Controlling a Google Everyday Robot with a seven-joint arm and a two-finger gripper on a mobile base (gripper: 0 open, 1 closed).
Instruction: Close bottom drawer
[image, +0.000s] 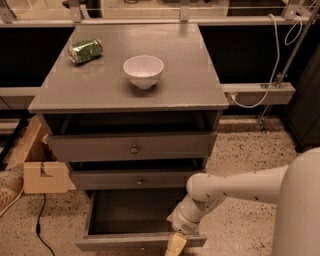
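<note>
The bottom drawer (120, 242) is pulled way out, lowest in the cabinet (125, 95). The gripper (175, 245) is at its front edge, right side; can't tell if open or shut. Step: lining up. Nxt: push front straight in.

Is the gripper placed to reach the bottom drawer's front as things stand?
Probably yes: the gripper sits right at the front edge of the open bottom drawer, with nothing visible between them.

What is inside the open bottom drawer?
The bottom drawer is dark, bare where visible. The arm covers its front right corner; end effector at the front edge.
</note>
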